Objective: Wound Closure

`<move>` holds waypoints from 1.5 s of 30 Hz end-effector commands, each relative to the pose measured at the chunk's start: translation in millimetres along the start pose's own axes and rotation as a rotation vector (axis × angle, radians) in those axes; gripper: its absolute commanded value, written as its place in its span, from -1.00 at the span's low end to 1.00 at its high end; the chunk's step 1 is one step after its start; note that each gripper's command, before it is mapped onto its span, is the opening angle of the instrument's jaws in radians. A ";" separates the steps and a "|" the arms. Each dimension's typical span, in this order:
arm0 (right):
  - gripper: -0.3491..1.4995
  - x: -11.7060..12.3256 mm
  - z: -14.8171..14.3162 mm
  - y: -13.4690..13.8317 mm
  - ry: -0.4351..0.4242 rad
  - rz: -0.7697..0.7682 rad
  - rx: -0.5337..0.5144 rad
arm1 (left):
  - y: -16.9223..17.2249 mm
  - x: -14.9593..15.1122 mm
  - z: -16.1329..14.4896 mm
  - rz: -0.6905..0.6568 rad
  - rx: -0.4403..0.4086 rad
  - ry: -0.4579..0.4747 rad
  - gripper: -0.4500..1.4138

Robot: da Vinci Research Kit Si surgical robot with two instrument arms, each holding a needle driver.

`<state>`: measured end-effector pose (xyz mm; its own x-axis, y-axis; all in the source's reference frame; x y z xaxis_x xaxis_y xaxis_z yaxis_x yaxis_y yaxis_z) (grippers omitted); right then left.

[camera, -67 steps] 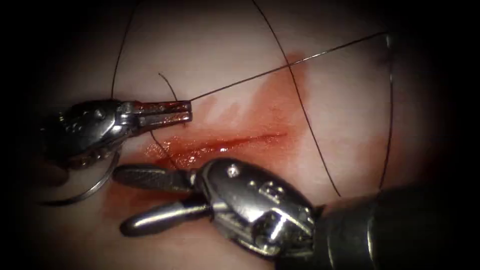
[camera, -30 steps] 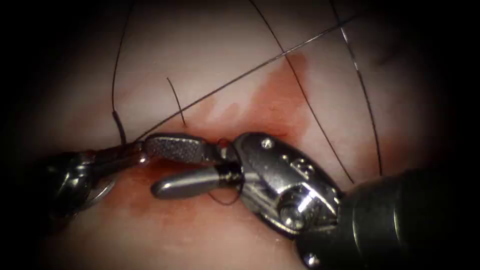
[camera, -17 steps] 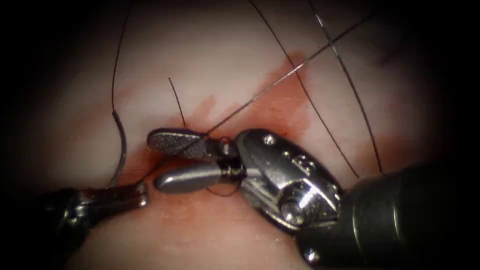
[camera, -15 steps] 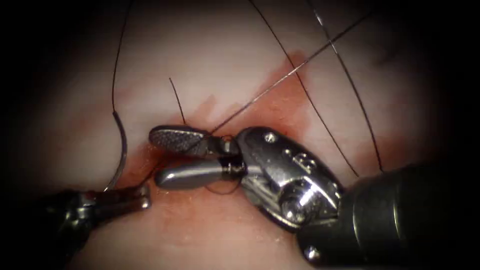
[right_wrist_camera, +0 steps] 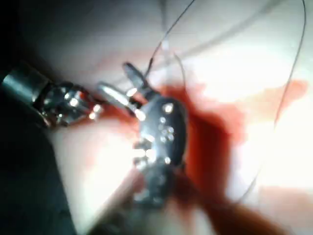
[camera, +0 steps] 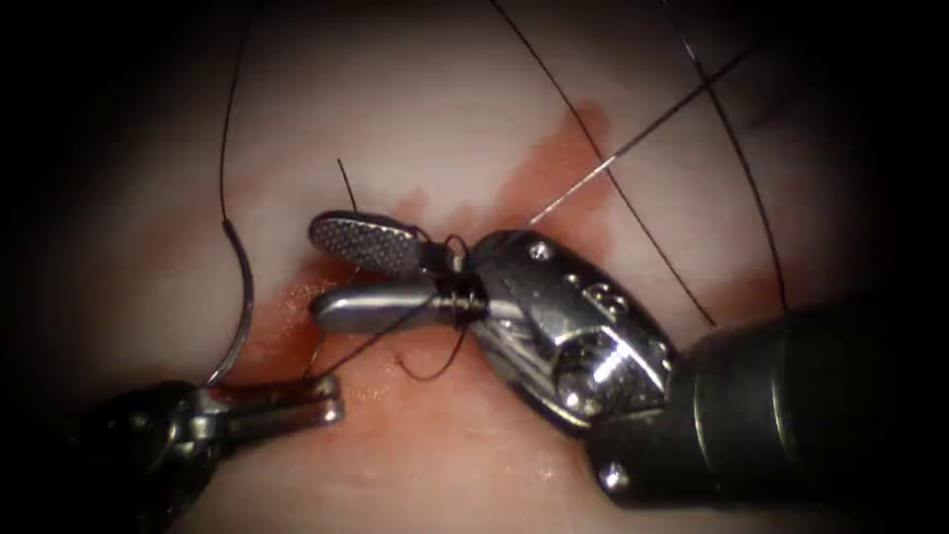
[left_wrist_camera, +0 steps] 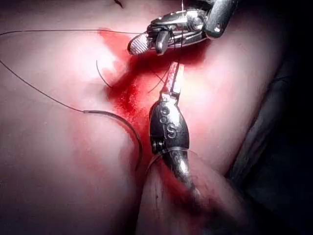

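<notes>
With my left tool point(camera: 331, 407) nearest, its jaws pinch the thread point(camera: 368, 341) below the cut; beside it the needle point(camera: 240, 311) lies free on the tissue point(camera: 425, 99). Farther in, my right tool point(camera: 341, 272) stands with jaws spread, thread looped around their base, over red fluid point(camera: 554, 173).
</notes>
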<state>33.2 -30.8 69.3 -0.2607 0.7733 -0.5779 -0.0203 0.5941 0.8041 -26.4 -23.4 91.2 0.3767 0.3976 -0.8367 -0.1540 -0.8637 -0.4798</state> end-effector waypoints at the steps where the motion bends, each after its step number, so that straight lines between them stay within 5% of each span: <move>1: -0.16 -0.9 0.4 0.1 -0.015 -0.006 -0.013 | 0.3 -1.1 0.6 -0.004 -0.002 -0.007 -1.00; 17: -0.16 -1.9 0.2 1.5 -0.178 -0.173 -0.226 | -0.9 -0.8 1.4 -0.012 -0.008 -0.021 -1.00; 34: -0.13 -5.3 -0.3 6.3 -0.266 -0.228 -0.312 | -1.7 -1.0 2.0 -0.012 -0.006 -0.050 -1.00; 45: -0.16 -7.0 2.8 7.5 -0.289 -0.233 -0.311 | -1.7 -1.0 1.9 -0.013 -0.008 -0.053 -1.00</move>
<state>36.9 -30.6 78.6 0.0663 0.6840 -0.7264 -0.3479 0.6982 0.6257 -27.7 -21.3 91.8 0.3284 0.4219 -0.8451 -0.1444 -0.8617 -0.4863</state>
